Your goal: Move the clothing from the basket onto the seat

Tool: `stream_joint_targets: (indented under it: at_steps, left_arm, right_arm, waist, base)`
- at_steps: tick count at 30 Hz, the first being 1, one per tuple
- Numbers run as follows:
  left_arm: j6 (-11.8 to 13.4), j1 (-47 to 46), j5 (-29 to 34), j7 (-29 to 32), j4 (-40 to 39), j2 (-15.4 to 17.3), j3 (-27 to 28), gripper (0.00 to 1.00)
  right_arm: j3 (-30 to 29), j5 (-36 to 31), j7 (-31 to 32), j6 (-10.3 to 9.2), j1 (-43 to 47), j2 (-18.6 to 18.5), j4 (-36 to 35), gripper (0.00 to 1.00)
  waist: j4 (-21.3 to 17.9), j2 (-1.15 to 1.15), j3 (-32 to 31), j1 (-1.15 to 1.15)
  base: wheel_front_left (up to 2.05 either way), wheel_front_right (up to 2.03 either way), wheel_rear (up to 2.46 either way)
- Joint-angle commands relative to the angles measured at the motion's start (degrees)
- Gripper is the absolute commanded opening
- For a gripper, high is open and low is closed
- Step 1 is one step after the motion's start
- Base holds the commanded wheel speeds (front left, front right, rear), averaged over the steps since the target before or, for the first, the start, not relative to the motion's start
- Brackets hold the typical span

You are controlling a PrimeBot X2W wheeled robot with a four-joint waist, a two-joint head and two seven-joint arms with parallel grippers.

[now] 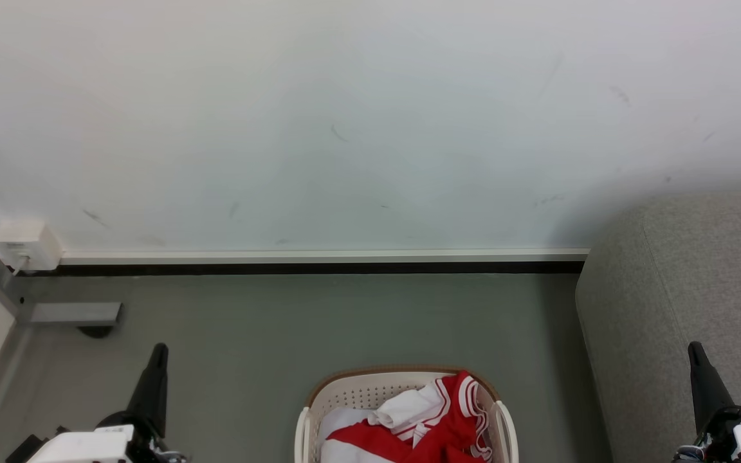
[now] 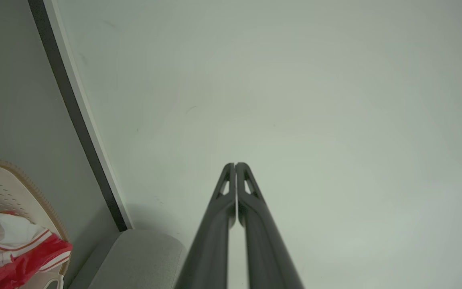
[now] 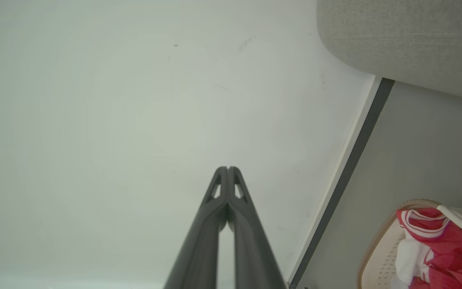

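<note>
A red jersey with white bands lies crumpled in the cream perforated basket on the floor at the bottom middle of the head view. The jersey and the basket show at the lower left of the left wrist view; the jersey and the basket show at the lower right of the right wrist view. The grey sofa stands to the right. My left gripper is left of the basket, my right gripper over the sofa. Both are shut and empty, tips touching.
A white wall with a pale skirting board runs behind the grey floor. A white socket box and a metal bracket sit at the left corner. A pale cloth lies with the jersey in the basket.
</note>
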Motion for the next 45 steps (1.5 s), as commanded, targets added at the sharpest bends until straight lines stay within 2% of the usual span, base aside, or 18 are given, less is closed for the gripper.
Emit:
stream_joint_targets:
  at_steps: [1, 15, 16, 23, 28, 34, 45]
  left_arm:
    - [-0.30, -0.47, -0.79, 0.18, -0.16, 0.16, 0.06, 0.00]
    - [-0.30, -0.47, -0.79, 0.18, -0.16, 0.16, 0.06, 0.00]
    - [0.00, 0.00, 0.01, -0.01, 0.02, 0.00, 0.00, 1.00]
    - [0.26, 1.27, 0.61, -1.33, 1.19, -0.38, -0.75, 1.00]
    - [0.23, 1.39, 1.81, -2.78, 1.07, -0.34, -1.29, 1.00]
    - [0.19, 1.48, 5.01, -4.38, 1.11, -0.29, -1.74, 1.00]
    - [0.13, 1.70, 14.99, -7.06, 1.22, -0.20, -1.83, 1.00]
  right_arm:
    - [-0.21, 0.05, 0.16, -0.13, -0.74, -0.45, -0.30, 0.00]
    - [-0.21, 0.05, 0.16, -0.13, -0.75, -0.45, -0.30, 0.00]
    - [0.00, 0.00, -0.01, 0.00, 0.00, 0.01, 0.02, 1.00]
    - [1.24, -0.60, -1.31, 0.00, 1.29, 0.58, 1.12, 1.00]
    - [1.94, -3.75, -2.76, -0.01, 1.33, 0.51, 1.14, 1.00]
    - [2.58, -10.48, -4.37, -0.01, 1.27, 0.43, 0.54, 1.00]
    - [4.01, -26.08, -7.06, -0.02, 1.50, 0.29, -1.71, 1.00]
  waist:
    - [0.00, 0.00, 0.00, 0.00]
    - [0.00, 0.00, 0.00, 0.00]
    - [0.00, 0.00, 0.00, 0.00]
    - [0.03, 0.00, 0.01, 0.00]
    - [0.08, 0.00, 0.02, 0.00]
    - [0.18, 0.00, 0.05, 0.00]
    - [0.33, 0.00, 0.14, 0.00]
  base:
    - [0.00, 0.00, 0.00]
    - [0.00, 0.00, 0.00]
    - [0.00, 0.00, 0.00]
    - [0.00, 0.00, 0.00]
    - [0.00, 0.00, 0.00]
    - [0.00, 0.00, 0.00]
    - [0.00, 0.00, 0.00]
